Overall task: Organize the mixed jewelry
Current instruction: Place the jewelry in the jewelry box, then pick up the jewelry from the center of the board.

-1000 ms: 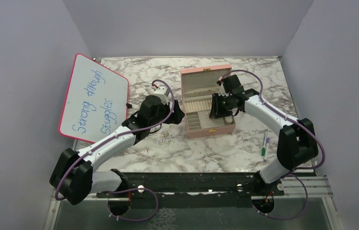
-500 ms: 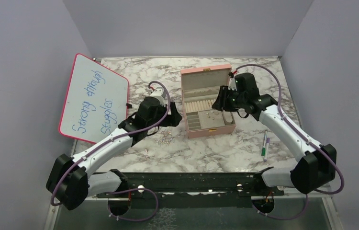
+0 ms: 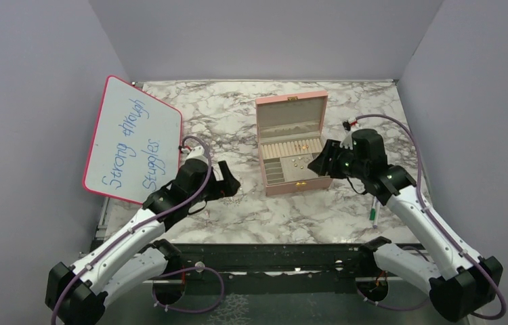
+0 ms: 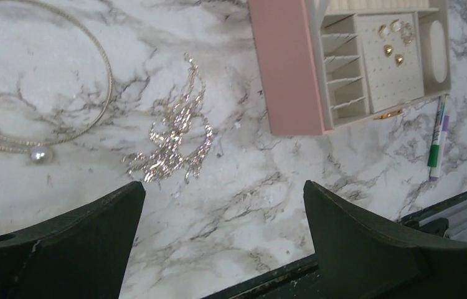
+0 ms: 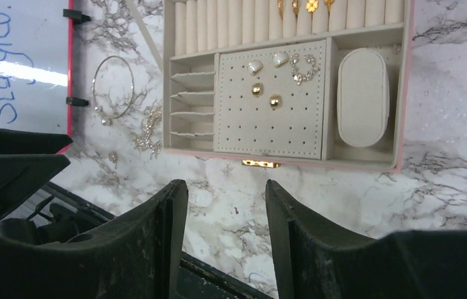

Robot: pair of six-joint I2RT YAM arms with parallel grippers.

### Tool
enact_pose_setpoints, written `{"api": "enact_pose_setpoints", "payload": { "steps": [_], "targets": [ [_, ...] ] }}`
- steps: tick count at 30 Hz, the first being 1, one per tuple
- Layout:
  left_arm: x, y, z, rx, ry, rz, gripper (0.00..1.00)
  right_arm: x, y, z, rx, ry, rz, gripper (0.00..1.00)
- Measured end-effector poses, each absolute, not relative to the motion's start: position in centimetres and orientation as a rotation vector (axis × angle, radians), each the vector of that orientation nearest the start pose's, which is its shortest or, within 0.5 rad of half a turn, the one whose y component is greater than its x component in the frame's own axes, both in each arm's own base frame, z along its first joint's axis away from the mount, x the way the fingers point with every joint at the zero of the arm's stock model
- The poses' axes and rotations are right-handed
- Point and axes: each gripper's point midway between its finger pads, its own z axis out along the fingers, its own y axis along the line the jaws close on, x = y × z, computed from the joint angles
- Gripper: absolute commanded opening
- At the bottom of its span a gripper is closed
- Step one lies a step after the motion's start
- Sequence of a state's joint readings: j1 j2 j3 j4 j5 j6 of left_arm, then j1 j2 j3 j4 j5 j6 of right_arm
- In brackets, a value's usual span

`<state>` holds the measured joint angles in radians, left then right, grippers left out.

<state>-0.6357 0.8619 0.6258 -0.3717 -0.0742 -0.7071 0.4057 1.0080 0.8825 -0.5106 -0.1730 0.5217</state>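
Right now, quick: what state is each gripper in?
Left gripper: open, holding nothing.
Right gripper: open, holding nothing.

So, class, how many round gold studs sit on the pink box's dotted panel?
2. Both sit on the dotted panel of the pink box: one gold stud near its middle, the other beside it, closer to the front. The whole panel shows; none seems hidden.

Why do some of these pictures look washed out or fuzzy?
Top view: evenly lit, fairly sharp. Left wrist view: marble table washed out, silver jewelry pile slightly soft. Right wrist view: bright glare streak across the whiteboard.
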Motion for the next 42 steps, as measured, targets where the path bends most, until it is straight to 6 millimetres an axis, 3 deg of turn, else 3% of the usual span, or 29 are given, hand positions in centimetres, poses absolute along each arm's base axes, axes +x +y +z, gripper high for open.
{"api": "enact_pose_setpoints", "payload": {
  "steps": [5,11,13,18,25,38,40,42],
  "targets": [
    [20.5,-16.4,12.5,-0.212,2.288,-0.639,0.91,24.0,16.2,20.2,0.019,2.230,0.740,0.54],
    [20.8,-14.4,11.0,-0.320,2.318,-0.503,0.68,23.0,16.1,21.6,0.002,2.167,0.777,0.50],
    [20.6,-13.8,9.9,-0.349,2.358,-0.439,0.61,22.8,16.2,21.3,-0.005,2.175,0.786,0.49],
    [19.7,-12.1,6.8,-0.407,2.468,-0.263,0.56,22.4,16.6,19.6,-0.016,2.222,0.805,0.46],
    [18.9,-10.7,4.3,-0.433,2.556,-0.105,0.41,22.2,17.4,18.1,-0.032,2.254,0.851,0.41],
    [18.3,-10.4,1.7,-0.404,2.650,0.005,0.27,23.0,18.2,17.8,-0.048,2.244,0.886,0.39],
    [18.4,-10.4,1.7,-0.394,2.649,0.003,0.27,23.0,18.2,17.8,-0.049,2.243,0.886,0.38],
    [18.5,-10.5,1.8,-0.384,2.652,0.000,0.38,23.0,18.2,17.8,-0.049,2.243,0.886,0.38]
  ]
}}
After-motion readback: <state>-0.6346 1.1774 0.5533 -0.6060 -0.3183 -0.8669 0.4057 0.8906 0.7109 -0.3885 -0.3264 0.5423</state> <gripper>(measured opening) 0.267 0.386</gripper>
